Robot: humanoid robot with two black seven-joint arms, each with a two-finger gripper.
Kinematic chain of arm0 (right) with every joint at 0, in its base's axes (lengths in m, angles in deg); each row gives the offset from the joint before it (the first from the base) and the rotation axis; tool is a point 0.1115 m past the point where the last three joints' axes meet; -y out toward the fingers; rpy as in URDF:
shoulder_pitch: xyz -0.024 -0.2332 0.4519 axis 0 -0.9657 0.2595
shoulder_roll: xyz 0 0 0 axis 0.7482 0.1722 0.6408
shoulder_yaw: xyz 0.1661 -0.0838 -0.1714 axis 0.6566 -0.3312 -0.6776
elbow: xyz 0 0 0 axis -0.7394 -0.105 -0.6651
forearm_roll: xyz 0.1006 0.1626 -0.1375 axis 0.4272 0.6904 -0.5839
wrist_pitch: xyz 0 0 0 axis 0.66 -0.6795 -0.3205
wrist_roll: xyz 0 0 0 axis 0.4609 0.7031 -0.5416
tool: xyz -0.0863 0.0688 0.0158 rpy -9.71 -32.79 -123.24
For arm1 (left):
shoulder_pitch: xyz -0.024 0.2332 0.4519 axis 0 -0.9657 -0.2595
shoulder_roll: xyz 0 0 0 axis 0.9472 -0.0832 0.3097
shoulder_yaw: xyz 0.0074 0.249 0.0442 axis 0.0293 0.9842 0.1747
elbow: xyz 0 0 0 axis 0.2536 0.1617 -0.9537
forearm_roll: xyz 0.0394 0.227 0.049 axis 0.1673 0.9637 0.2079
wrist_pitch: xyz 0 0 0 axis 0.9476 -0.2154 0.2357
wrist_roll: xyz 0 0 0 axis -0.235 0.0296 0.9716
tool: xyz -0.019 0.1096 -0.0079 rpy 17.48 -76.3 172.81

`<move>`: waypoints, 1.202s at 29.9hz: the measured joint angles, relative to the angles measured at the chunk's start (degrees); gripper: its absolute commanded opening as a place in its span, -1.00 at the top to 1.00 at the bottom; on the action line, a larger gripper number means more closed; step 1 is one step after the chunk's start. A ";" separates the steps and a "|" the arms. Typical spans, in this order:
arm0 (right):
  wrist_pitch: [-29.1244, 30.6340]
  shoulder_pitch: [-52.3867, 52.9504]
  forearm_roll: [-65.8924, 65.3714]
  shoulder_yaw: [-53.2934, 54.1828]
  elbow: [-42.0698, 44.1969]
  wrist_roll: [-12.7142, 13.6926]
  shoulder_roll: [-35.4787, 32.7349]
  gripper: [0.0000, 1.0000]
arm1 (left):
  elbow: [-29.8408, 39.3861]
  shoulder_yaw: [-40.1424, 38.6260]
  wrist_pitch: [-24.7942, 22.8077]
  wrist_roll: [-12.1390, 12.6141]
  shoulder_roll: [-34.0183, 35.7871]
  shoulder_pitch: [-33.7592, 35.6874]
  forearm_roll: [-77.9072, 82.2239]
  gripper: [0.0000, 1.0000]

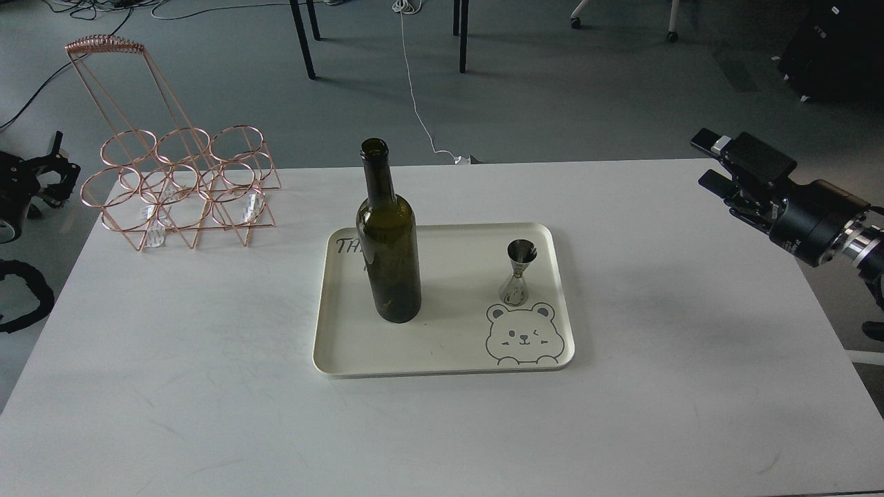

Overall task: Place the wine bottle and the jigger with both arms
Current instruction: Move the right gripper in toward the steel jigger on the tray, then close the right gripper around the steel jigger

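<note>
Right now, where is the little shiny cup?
In the head view, the jigger stands upright on the tray's right side, right of the wine bottle, just above the bear drawing.

The tall dark olive-green glass wine bottle [389, 245] looked glossy; the small hourglass steel jigger [518, 273] shone; the white table [173, 359] was matt.

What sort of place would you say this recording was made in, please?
Probably an office or lab set up for testing: a plain white table, grey carpet with loose cables trailing across it, and furniture legs behind.
</note>
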 measured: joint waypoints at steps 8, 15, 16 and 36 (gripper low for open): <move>-14.51 -0.42 -18.15 -7.63 -0.26 0.00 1.65 -0.97 | -0.17 0.07 0.00 0.01 -0.11 -0.03 0.12 -0.96; -22.59 -0.56 -29.73 -12.65 2.17 0.00 6.19 -0.96 | -0.26 0.07 0.00 -0.13 -0.91 -0.35 0.13 -0.96; -23.02 -0.56 -30.31 -12.84 2.78 0.00 7.01 -0.96 | -0.26 0.07 0.00 -0.14 -1.19 -0.36 0.12 -0.96; -25.33 3.28 -43.12 -15.65 24.88 0.00 29.39 -0.53 | -0.33 0.06 0.00 -0.23 -2.55 0.15 0.62 -0.96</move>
